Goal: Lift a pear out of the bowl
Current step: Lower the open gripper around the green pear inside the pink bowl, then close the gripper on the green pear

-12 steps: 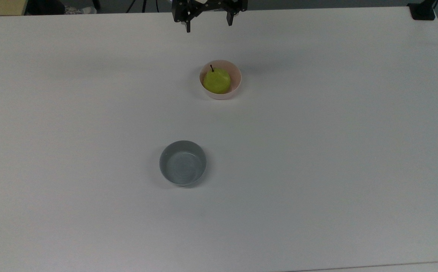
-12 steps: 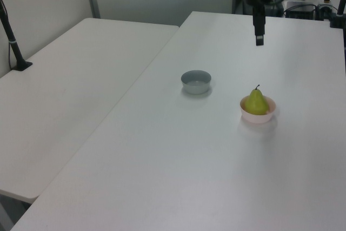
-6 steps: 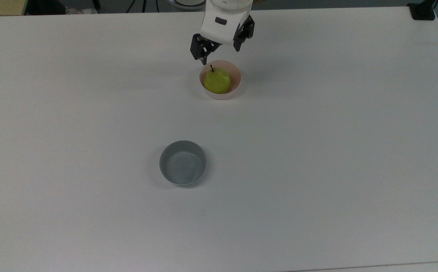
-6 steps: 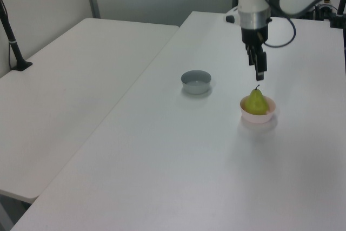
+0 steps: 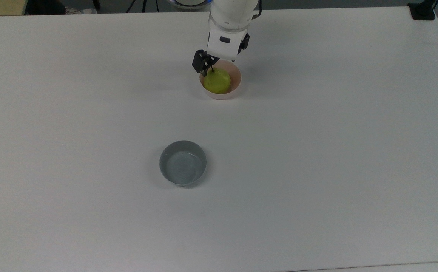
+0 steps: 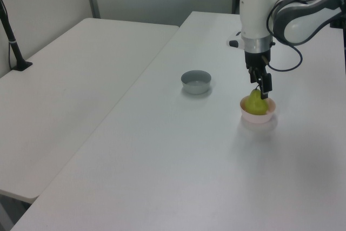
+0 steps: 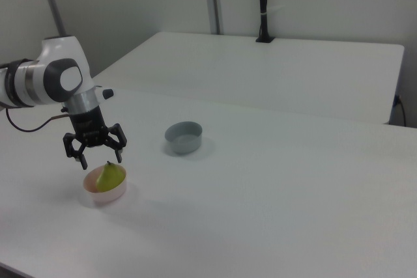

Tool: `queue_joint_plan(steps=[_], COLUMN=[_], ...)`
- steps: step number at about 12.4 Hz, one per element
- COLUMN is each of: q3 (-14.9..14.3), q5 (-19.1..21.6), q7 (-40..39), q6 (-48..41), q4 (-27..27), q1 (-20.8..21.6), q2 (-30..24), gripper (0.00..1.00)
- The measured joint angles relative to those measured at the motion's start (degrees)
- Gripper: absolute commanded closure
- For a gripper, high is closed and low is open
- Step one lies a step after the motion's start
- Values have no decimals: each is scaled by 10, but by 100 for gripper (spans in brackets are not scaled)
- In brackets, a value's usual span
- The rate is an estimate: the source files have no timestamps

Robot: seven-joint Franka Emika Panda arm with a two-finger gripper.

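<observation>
So the hand (image 7: 95,154) has dropped a lot since a second ago: back then it was up at the far edge of the desk (image 5: 317,151), half a second ago it was just short of the bowl, and now it's right down over the bowl (image 5: 235,81). In the right view I can see its fingers (image 7: 119,152) spread wide, straddling the top of the pear (image 7: 109,175), one on each side of the stem, not pinching anything yet. I can't tell if a fingertip is actually touching the fruit. In the top view the hand (image 5: 215,70) sits at the far-left rim of the bowl, with the dark finger right at the pear's (image 5: 217,81) stem. In the left view the hand (image 6: 260,87) hangs just above the pear (image 6: 254,103).

No labels or writing I can read anywhere.

The pear hasn't moved, it's upright in the pink bowl (image 6: 259,116). The grey bowl (image 5: 183,163) is in the same spot too, well apart from the pink one on the white desk.
</observation>
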Motion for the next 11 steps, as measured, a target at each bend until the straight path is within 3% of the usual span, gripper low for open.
queue_joint_plan(steps=[8,11], q3=[0,0], q5=[-7,-15], q7=[-6,-6], q6=[36,37], q4=[-11,-15], q1=[0,0], q2=[33,37], gripper=[7,16])
